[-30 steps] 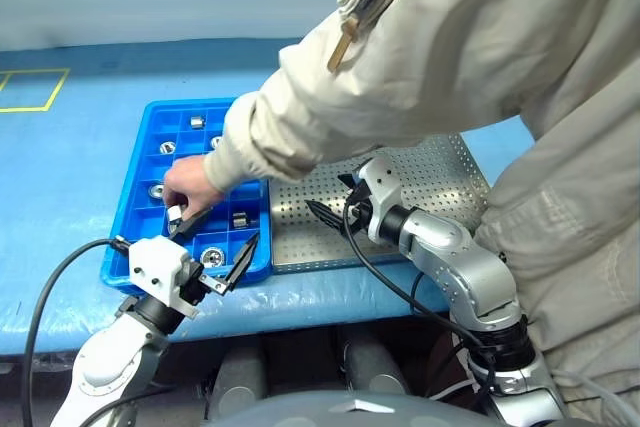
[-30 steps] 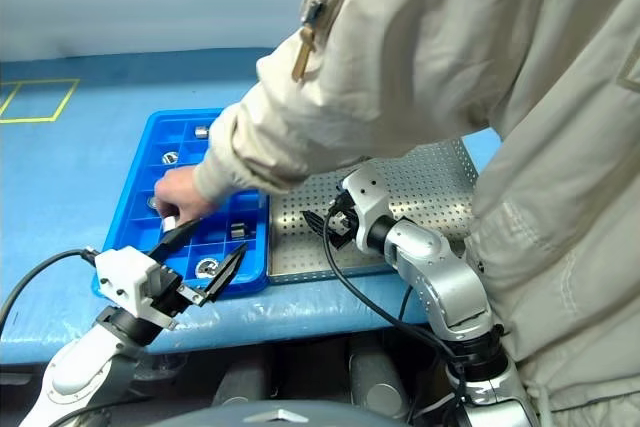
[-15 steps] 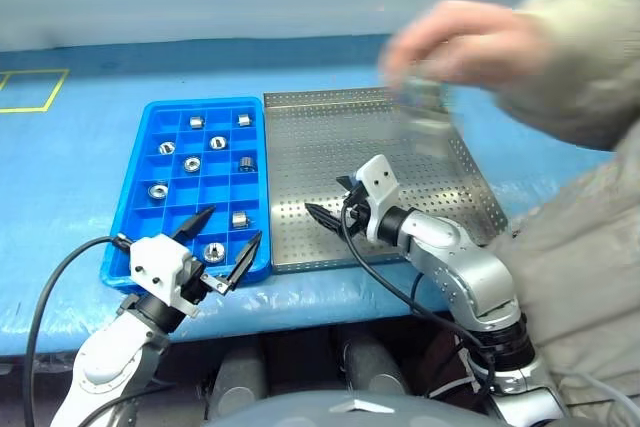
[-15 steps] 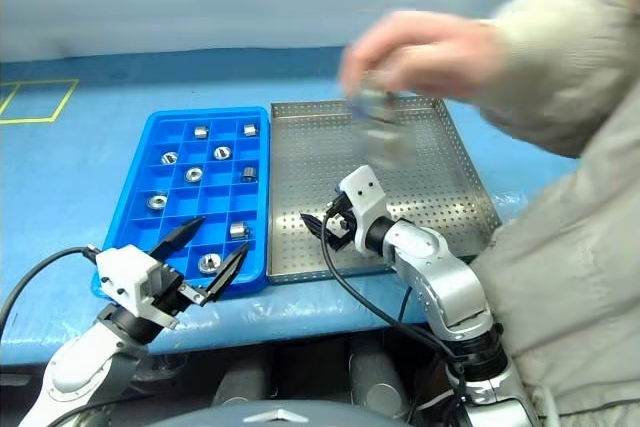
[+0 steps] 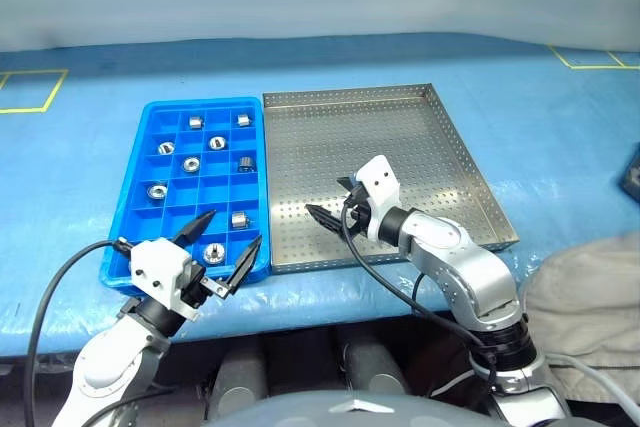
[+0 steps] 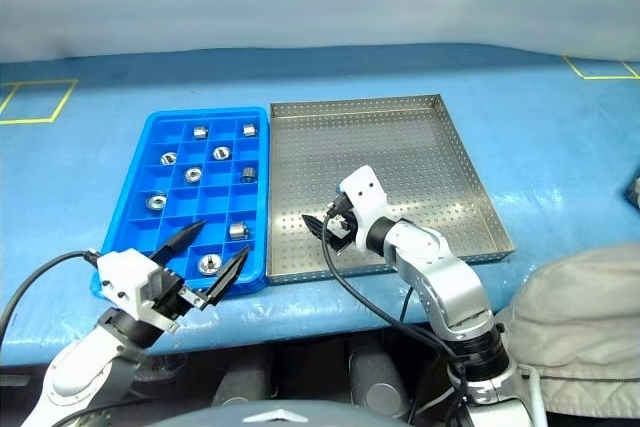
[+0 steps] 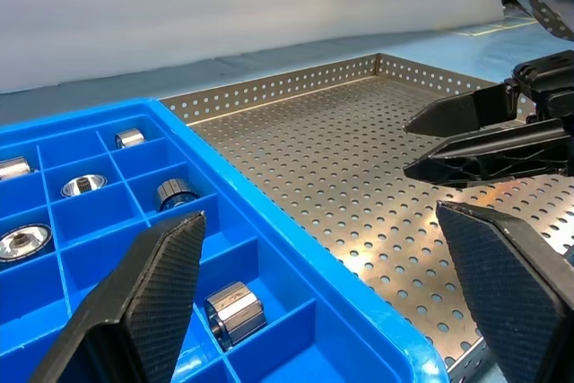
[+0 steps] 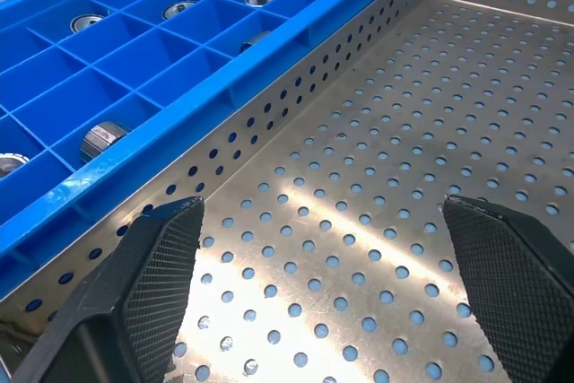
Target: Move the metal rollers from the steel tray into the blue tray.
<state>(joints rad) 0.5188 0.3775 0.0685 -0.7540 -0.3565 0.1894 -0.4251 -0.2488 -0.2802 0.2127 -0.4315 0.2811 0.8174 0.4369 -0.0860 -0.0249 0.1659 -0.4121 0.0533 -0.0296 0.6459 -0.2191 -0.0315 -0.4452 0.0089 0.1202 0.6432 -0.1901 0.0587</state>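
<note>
Peeking sleeve [image 5: 590, 287] cut off, rollers [image 5: 240, 219] half-hidden

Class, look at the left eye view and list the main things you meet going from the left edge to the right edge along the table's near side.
left gripper → blue tray → steel tray → right gripper

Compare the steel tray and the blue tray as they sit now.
The steel tray is one open perforated floor with no rollers; the blue tray is split into compartments, several holding metal rollers. The steel tray is wider. Both lie flat, side by side.
</note>
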